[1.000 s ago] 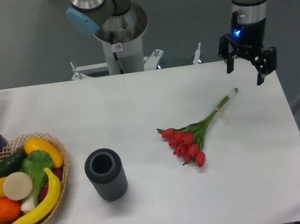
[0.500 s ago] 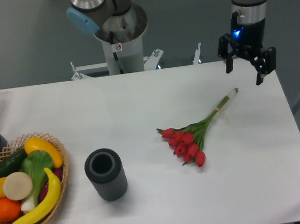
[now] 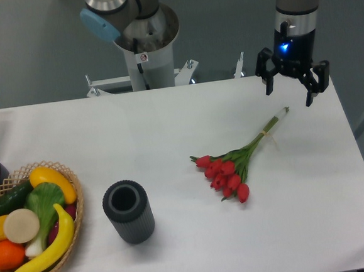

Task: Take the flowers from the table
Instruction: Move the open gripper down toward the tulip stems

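Red tulip flowers (image 3: pixel 228 175) lie flat mid-right on the white desk (image 3: pixel 169 131), stems pointing toward our jaws (image 3: pixel 288 97), which hang wide and empty above the stem tip. We should descend across the tied stems, closing gently.

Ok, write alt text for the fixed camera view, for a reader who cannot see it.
A bunch of red tulip flowers lies on a white table, with the robot's open tool above the table's far right, beyond the stem ends. A dark ribbed cylinder stands left of the flowers, and a wicker basket of fruit and vegetables sits at the left edge.
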